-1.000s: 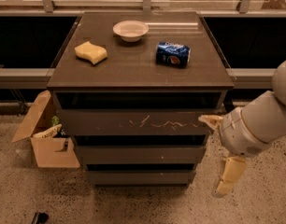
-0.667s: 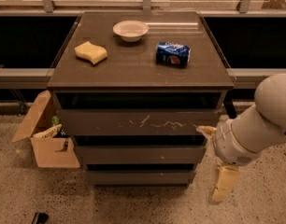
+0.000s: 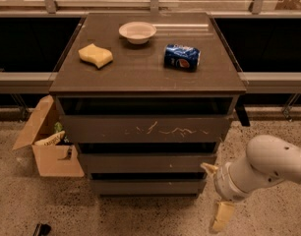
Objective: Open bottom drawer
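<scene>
Right of the bottom drawer (image 3: pixel 148 186), the gripper (image 3: pixel 211 196) hangs low with fingers spread wide, holding nothing.

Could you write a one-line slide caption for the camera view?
Open gripper low beside the cabinet, near the shut bottom drawer; bowl, sponge and can on top.

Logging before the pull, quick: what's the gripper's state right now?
Gripper: open, holding nothing, low beside the right end of the bottom drawer.
</scene>
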Robot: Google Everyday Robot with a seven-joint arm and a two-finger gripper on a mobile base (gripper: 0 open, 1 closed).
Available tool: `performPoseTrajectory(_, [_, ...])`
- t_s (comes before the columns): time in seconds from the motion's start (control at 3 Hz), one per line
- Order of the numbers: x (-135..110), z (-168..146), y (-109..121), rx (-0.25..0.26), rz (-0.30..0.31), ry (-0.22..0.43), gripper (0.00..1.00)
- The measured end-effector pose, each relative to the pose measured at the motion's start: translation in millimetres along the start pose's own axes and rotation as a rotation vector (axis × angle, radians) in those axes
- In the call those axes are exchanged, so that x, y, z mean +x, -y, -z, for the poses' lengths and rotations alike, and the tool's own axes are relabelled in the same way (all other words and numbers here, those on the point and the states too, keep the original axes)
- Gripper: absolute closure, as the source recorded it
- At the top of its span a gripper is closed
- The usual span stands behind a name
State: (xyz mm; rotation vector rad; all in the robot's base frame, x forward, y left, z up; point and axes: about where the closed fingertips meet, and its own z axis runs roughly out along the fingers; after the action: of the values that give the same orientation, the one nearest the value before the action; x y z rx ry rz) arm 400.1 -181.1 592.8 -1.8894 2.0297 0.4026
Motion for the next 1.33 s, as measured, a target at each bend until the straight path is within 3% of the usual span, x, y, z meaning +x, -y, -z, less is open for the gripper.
performPoseTrajectory(0.33, [20,-48,1,-0.028,-0.021,0.056,0.00])
performPoseTrajectory(0.67, [20,-48,1,-0.028,-0.021,0.056,0.00])
performPoseTrajectory(1.0, [29,-86,10,-0.028,0.003,0.073,0.00])
performPoseTrajectory(1.33, [43,-163,28,-0.019,0.055,0.113,0.00])
